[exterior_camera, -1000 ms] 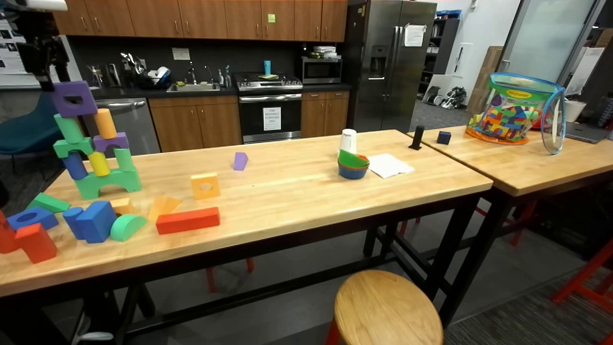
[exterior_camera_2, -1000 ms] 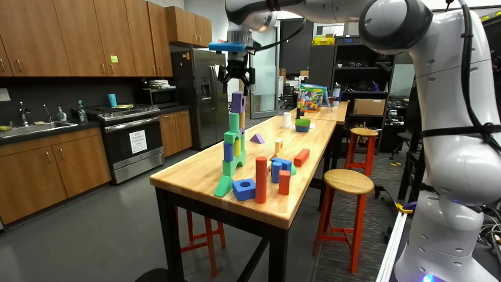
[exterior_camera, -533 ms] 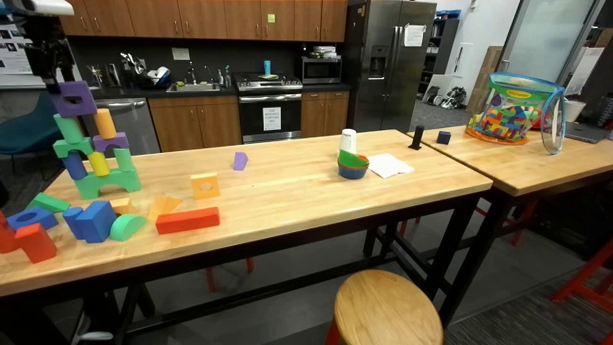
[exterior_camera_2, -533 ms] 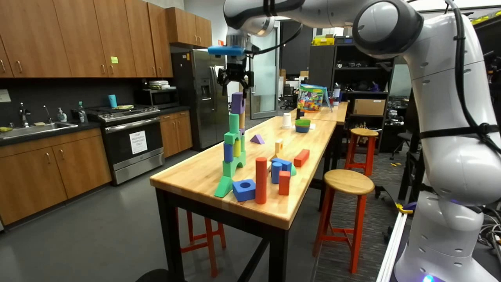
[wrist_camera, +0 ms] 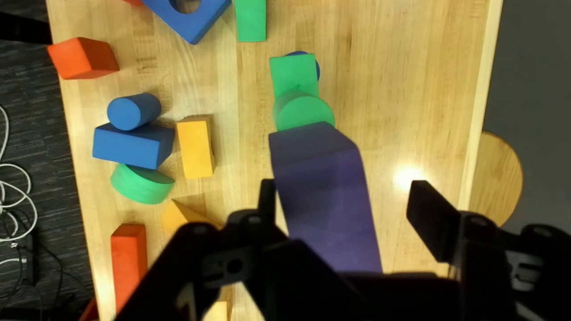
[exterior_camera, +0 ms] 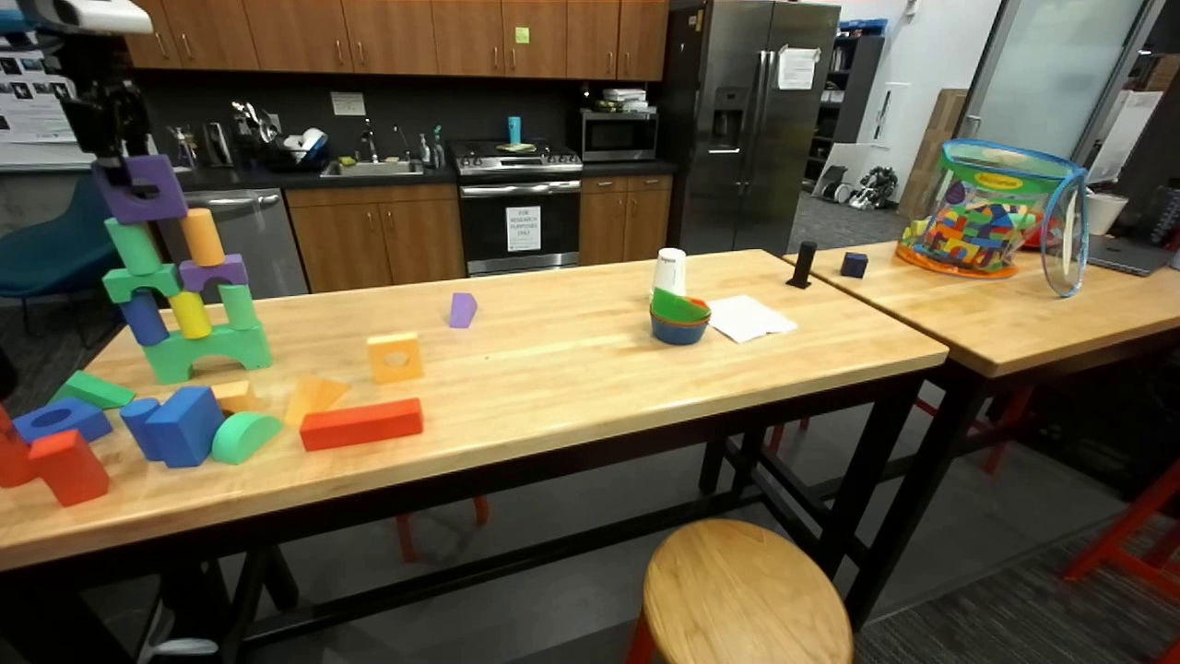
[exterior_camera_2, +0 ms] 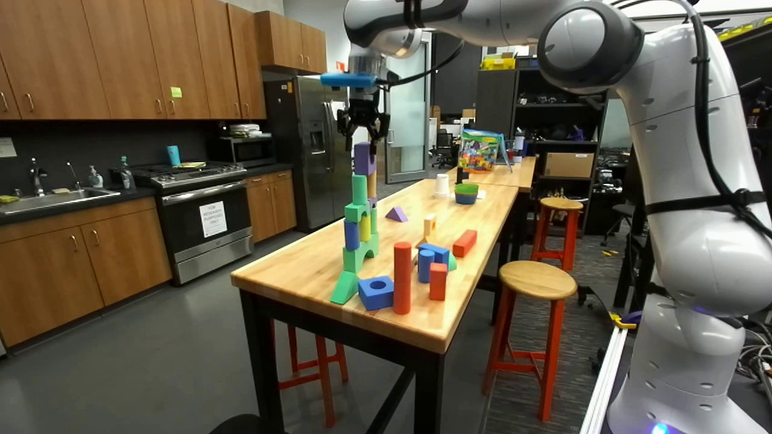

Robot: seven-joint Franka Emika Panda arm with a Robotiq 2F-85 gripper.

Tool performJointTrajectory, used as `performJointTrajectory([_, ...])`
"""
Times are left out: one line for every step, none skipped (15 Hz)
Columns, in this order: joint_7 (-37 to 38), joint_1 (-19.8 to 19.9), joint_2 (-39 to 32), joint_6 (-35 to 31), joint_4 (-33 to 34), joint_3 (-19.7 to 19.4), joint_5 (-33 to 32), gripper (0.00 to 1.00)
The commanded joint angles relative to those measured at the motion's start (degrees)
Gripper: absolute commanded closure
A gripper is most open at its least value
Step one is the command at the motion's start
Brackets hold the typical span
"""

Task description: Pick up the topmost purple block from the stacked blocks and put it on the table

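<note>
In the wrist view, one finger of the black two-finger gripper (wrist_camera: 343, 196) stands left of centre, just beside the dark purple rectangular toy block with a hole through it (wrist_camera: 328, 191); whether they touch I cannot tell. The block slants through the middle of the frame, a plain gap parting it from the finger at right. The gripper is spread wide and holds nothing. Ease it leftward and turn it square to those slanting sides before closing; otherwise the nearer finger may shove the block off its supports.

At the upper left of an exterior view, the block rests on a green cylinder (exterior_camera: 134, 247) and a tan-orange post (exterior_camera: 202, 238), topping the irregular tower of mixed toy blocks (exterior_camera: 191, 315). A fingertip (exterior_camera: 115, 171) overlaps only the upper left of the holed face, so a grip there looks shallow and off-centre; going lower and nearer the hole should steady the lift. Farther right, the pale butcher-block counter (exterior_camera: 553, 369) between the orange square block with a round hole (exterior_camera: 412, 370) and the blue and green nested bowls (exterior_camera: 678, 332) seems a sensible landing.
</note>
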State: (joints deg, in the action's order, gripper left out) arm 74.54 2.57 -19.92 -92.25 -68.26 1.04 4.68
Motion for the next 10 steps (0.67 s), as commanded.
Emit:
performJointTrajectory([-0.4, 0.4, -0.9, 2.0, 2.5, 0.1, 0.6, 0.55])
performJointTrajectory([-0.4, 0.5, -1.0, 2.0, 2.7, 0.1, 0.6, 0.62])
performJointTrajectory([-0.4, 0.5, -1.0, 2.1, 2.8, 0.1, 0.6, 0.71])
performJointTrajectory([-0.4, 0.5, -1.0, 2.2, 2.9, 0.1, 0.6, 0.78])
performJointTrajectory([-0.5, 0.5, -1.0, 2.2, 3.1, 0.1, 0.5, 0.85])
performJointTrajectory([-0.4, 0.4, -1.0, 2.3, 3.2, 0.2, 0.5, 0.85])
performJointTrajectory([-0.4, 0.4, -1.0, 2.4, 3.2, 0.2, 0.5, 0.85])
performJointTrajectory([-0.5, 0.4, -1.1, 2.4, 3.4, 0.2, 0.5, 0.85])
performJointTrajectory([-0.5, 0.4, -1.1, 2.5, 3.5, 0.2, 0.5, 0.85])
performJointTrajectory([-0.4, 0.4, -1.0, 2.5, 3.6, 0.2, 0.5, 0.85])
